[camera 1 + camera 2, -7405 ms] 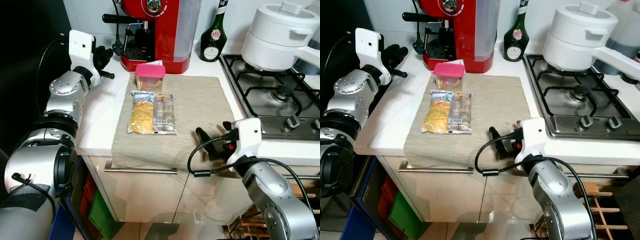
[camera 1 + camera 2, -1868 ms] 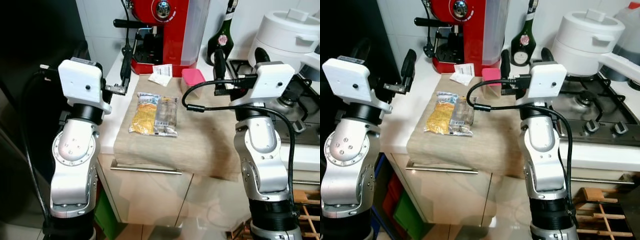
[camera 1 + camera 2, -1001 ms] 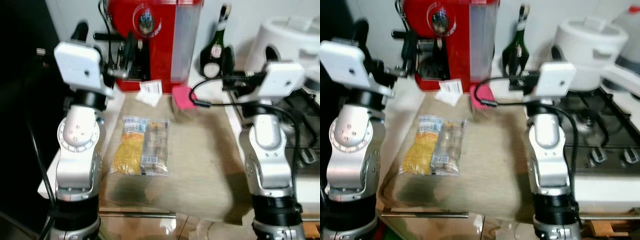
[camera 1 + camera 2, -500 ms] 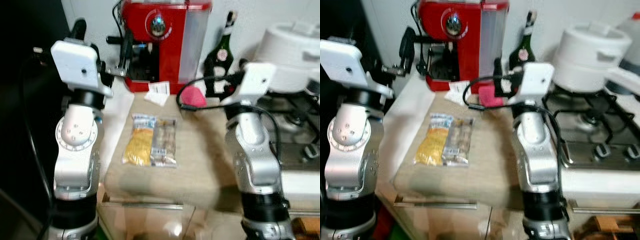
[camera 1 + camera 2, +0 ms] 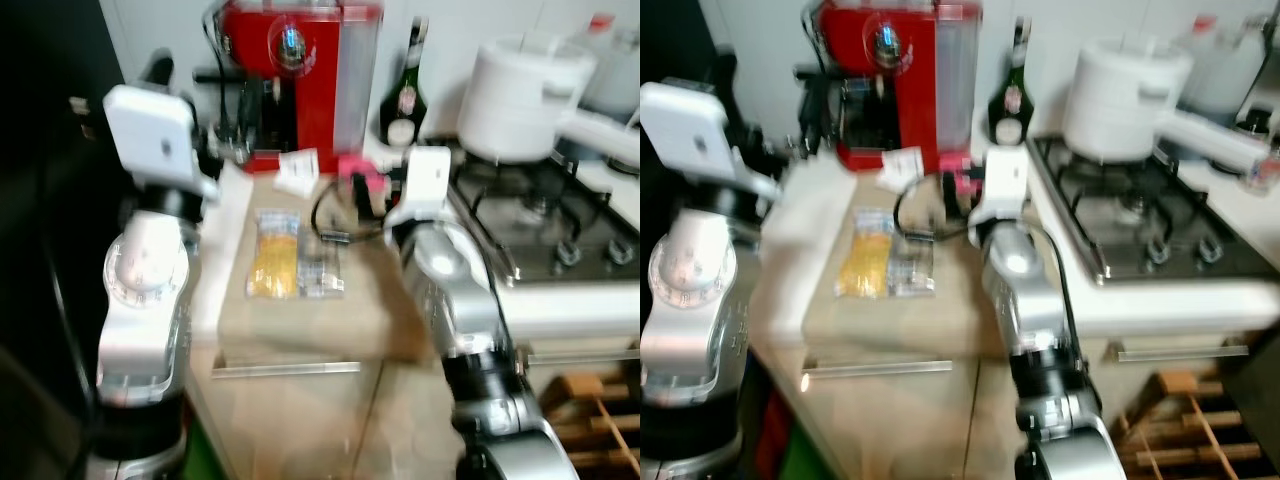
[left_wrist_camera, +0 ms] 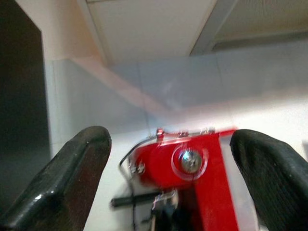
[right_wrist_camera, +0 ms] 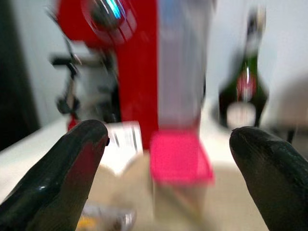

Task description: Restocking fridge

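A: Kitchen tabletop (image 5: 232, 215), beige mat; pink-lidded container (image 7: 179, 169) stood on it by the red coffee machine (image 5: 300, 75). Right gripper (image 7: 166, 159) faced it, jaws spread wide, nothing held.

B: Noted. Looked light, rigid, smooth-walled plastic; best pinched across the sides under the lid. Left gripper (image 6: 168, 178) was raised, likewise released.

Two snack packets (image 5: 885, 264) lie beside the right arm (image 5: 1018, 270).

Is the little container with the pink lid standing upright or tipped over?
Upright: the clear container with the pink lid stands on the beige cloth, lid on top.
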{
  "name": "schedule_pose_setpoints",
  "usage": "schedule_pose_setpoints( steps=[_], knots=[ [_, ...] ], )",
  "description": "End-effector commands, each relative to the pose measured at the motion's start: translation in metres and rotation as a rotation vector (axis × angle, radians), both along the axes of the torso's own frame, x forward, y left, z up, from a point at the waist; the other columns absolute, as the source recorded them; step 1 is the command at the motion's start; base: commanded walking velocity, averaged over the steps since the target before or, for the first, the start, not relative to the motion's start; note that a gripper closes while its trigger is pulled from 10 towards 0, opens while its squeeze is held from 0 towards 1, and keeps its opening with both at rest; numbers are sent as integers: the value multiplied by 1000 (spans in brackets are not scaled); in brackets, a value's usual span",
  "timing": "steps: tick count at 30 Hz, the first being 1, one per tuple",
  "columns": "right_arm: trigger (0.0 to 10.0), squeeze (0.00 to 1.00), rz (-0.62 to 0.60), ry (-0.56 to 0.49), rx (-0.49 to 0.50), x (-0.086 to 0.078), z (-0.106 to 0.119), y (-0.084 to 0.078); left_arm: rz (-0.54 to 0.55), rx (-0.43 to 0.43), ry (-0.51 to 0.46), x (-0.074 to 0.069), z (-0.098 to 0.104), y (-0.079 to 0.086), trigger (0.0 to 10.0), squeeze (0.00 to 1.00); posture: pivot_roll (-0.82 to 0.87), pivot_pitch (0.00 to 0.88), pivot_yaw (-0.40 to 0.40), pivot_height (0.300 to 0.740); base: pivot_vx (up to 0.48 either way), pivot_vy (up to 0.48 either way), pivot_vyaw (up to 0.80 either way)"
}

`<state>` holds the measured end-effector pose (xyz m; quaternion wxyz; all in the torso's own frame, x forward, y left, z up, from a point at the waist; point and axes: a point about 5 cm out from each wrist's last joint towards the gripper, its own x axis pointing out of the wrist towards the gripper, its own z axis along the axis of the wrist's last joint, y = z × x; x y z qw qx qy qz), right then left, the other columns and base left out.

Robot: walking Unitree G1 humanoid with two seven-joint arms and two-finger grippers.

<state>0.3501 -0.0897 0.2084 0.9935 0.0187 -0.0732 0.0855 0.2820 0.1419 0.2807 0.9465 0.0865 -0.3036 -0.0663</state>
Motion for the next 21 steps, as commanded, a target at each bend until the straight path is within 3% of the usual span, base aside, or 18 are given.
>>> schedule_pose_setpoints(
  steps=[1,2,3,4,5,7,11,14,21],
  knots=[
    [10000,0,-43,-200,-25,-16,29,-12,-5,22,52,-6,-10,3,10000,0,-1,0,14,740,0,0,0],
    [10000,0,-43,-200,-25,-16,29,-12,-5,22,52,-6,-10,3,10000,0,-1,0,14,740,0,0,0],
    [10000,0,-96,-380,-32,-43,46,-28,-18,6,104,-12,-23,6,10000,0,-7,0,12,740,0,0,0],
    [10000,0,-96,-380,-32,-43,46,-28,-18,6,104,-12,-23,6,10000,0,-7,0,12,740,0,0,0],
    [10000,0,-121,-491,-57,-61,52,-36,-22,-17,110,-17,-27,3,10000,0,-15,0,8,740,0,0,0],
    [10000,0,-133,-530,-86,-68,52,-40,-16,-31,76,-19,-23,-1,10000,0,-23,0,9,740,0,0,0],
    [10000,0,-181,-611,-99,-73,64,-47,36,1,18,-16,-15,-5,10000,0,-35,0,9,740,0,0,0],
    [10000,0,-296,-665,-109,-71,77,-56,-6,21,-3,-6,-9,-9,10000,0,-43,0,11,740,0,0,0],
    [10000,0,-270,-588,-121,-65,60,-52,-3,10,-15,1,-2,-6,10000,0,-54,0,18,740,0,0,0]
  ],
)
